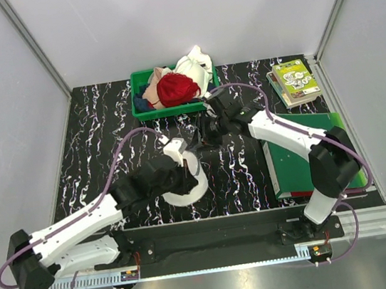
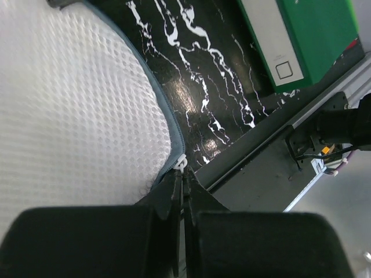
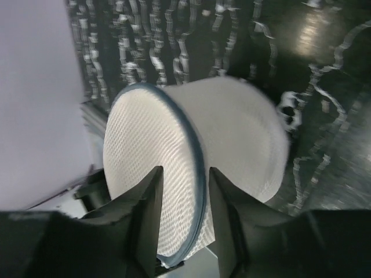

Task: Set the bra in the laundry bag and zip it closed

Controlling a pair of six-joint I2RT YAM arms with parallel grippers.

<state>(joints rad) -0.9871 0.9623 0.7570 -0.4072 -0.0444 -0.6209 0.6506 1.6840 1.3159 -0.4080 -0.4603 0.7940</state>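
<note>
Zipping stage, to judge from the layout. Nearest, at the near middle of the desk [image 1: 104,128]: left gripper [image 2: 182,180] pressed together on the small white zip pull [image 2: 181,163], pinching it at the near rim of the laundry bag [image 1: 191,184].

Just beyond: white mesh dome with both halves lying together, grey zip [image 2: 168,124] curving away along the rim. Extent of any unclosed run impossible to tell.

No bra to be seen for certain anywhere outside the bag. Most likely inside, hidden by the mesh.

Farther and to the right: right gripper [image 3: 184,191] with fingers apart, holding nothing, aimed at the bag's rim from close by. Contact with the mesh not clear.

Right of that: green binder [image 1: 304,165] lying flat.

At the far edge: green bin [image 1: 141,108] with heaped cloth [image 1: 178,87], red, beige and white, the white piece too bunched to name.

Next: drawing the pull around the rim along the zip's curve with a firm pinch. Probably also bracing the far side of the bag with the free gripper, to stop the light dome sliding or turning.
</note>
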